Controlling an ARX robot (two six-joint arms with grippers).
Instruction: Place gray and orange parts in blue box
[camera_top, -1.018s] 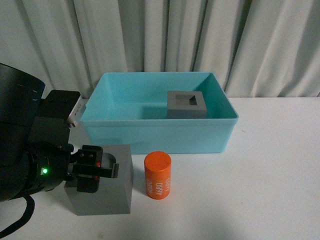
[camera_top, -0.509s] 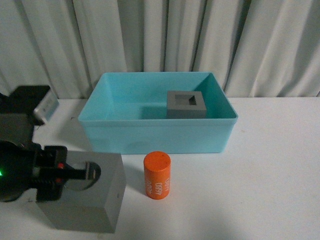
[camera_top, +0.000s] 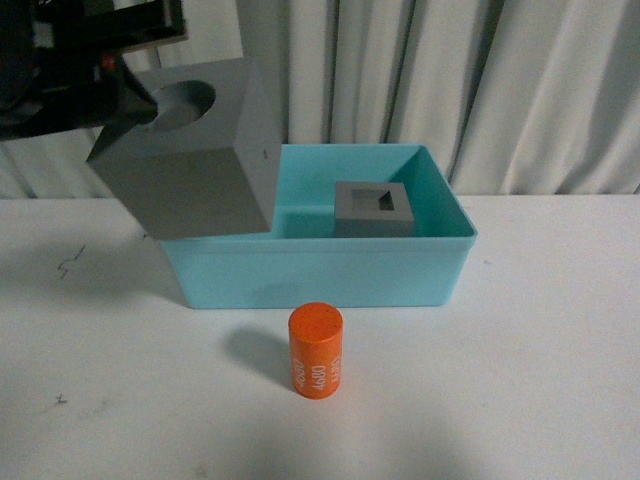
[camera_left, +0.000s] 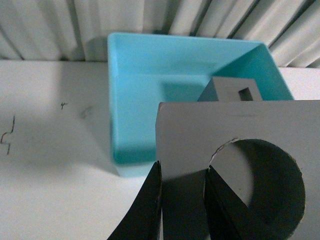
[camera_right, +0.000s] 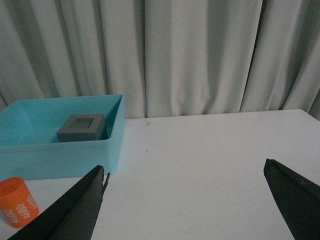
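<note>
My left gripper (camera_top: 135, 105) is shut on the gray cube with the round recess (camera_top: 190, 150). It holds the cube in the air in front of the left end of the blue box (camera_top: 320, 270). In the left wrist view one finger of the gripper (camera_left: 184, 167) is inside the recess and the other is on the cube's (camera_left: 225, 125) outer wall. The gray cube with the square recess (camera_top: 374, 210) sits inside the box at the front right. The orange cylinder (camera_top: 316, 352) stands upright on the table in front of the box. My right gripper (camera_right: 185, 167) is open and empty over bare table, right of the box (camera_right: 60, 155).
A gray curtain (camera_top: 450, 80) hangs behind the white table (camera_top: 540, 330). Small pen marks (camera_top: 68, 262) lie on the table to the left of the box. The right wrist view also shows the orange cylinder (camera_right: 17, 202) and the boxed cube (camera_right: 81, 127).
My left gripper has lifted the round-recess cube off the table at the front left and carried it almost straight up, in front of the box's left end.
</note>
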